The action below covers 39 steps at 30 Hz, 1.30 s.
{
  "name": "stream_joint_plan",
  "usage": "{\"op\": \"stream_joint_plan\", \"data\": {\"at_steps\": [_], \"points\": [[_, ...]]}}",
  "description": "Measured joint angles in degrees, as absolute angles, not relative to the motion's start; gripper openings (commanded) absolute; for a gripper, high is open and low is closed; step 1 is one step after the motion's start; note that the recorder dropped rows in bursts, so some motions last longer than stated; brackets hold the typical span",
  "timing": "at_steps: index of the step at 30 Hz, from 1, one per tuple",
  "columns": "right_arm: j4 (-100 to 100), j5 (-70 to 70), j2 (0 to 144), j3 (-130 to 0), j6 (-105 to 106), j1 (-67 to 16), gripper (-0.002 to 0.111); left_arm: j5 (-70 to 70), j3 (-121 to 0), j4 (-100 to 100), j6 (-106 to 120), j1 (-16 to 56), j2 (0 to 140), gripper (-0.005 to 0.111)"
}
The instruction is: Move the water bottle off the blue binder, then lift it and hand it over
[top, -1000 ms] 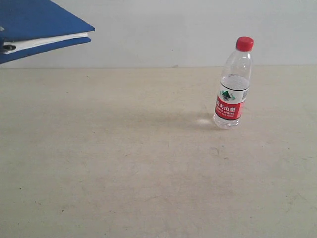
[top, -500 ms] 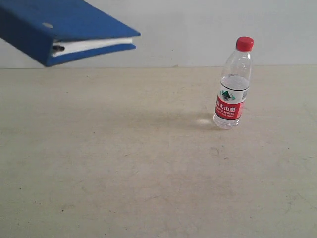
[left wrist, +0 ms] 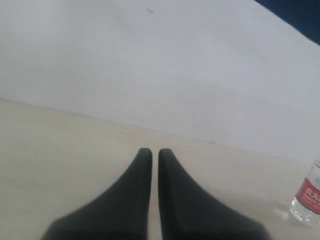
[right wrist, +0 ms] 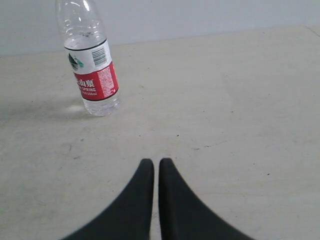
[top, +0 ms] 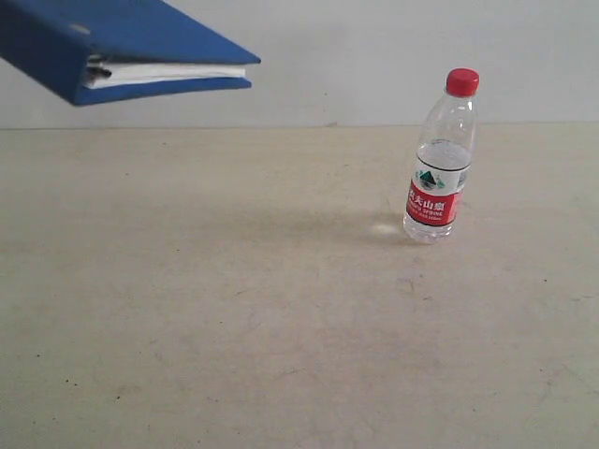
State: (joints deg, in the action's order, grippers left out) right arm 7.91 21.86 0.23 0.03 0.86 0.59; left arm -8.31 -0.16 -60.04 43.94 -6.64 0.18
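Note:
The water bottle (top: 440, 159) stands upright on the beige table (top: 234, 309), right of centre, with its red cap on top. It also shows in the right wrist view, the bottle (right wrist: 92, 65) well ahead of my right gripper (right wrist: 152, 162), which is shut and holds nothing. The blue binder (top: 122, 47) hangs in the air at the upper left, tilted, white pages showing; what holds it is out of view. My left gripper (left wrist: 151, 152) is shut and empty above the table, with the bottle (left wrist: 307, 200) far off to one side and a binder corner (left wrist: 300, 15) overhead.
A pale wall (top: 374, 56) rises behind the table's far edge. The tabletop carries only small scuffs and specks. Neither arm appears in the exterior view.
The binder has come in from the left edge toward the middle and levelled out a little, its spine end rising. The bottle and the right gripper's view stay as they were.

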Motion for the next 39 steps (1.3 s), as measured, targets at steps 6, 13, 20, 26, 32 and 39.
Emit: {"op": "stream_joint_plan", "data": {"at_steps": [6, 13, 20, 26, 32, 39], "points": [[7.91, 21.86, 0.23, 0.03, 0.86, 0.59, 0.001, -14.91, -0.16, -11.71, -13.01, -6.64, 0.18, 0.004], [7.91, 21.86, 0.23, 0.03, 0.86, 0.59, 0.001, -23.13, 0.08, 0.00, -13.41, -6.64, 0.18, 0.004], [7.91, 21.86, 0.23, 0.03, 0.86, 0.59, 0.001, -17.04, 0.08, 0.54, -12.81, -6.64, 0.18, 0.004], [7.91, 21.86, 0.23, 0.03, 0.86, 0.59, 0.001, -16.08, 0.08, 4.81, -9.98, -6.64, 0.18, 0.004], [7.91, 21.86, 0.23, 0.03, 0.86, 0.59, 0.001, -18.41, 0.08, 6.45, 0.00, -6.64, 0.18, 0.004], [7.91, 21.86, 0.23, 0.03, 0.86, 0.59, 0.001, -18.87, 0.08, 2.97, -2.29, -6.64, 0.18, 0.004]]}}
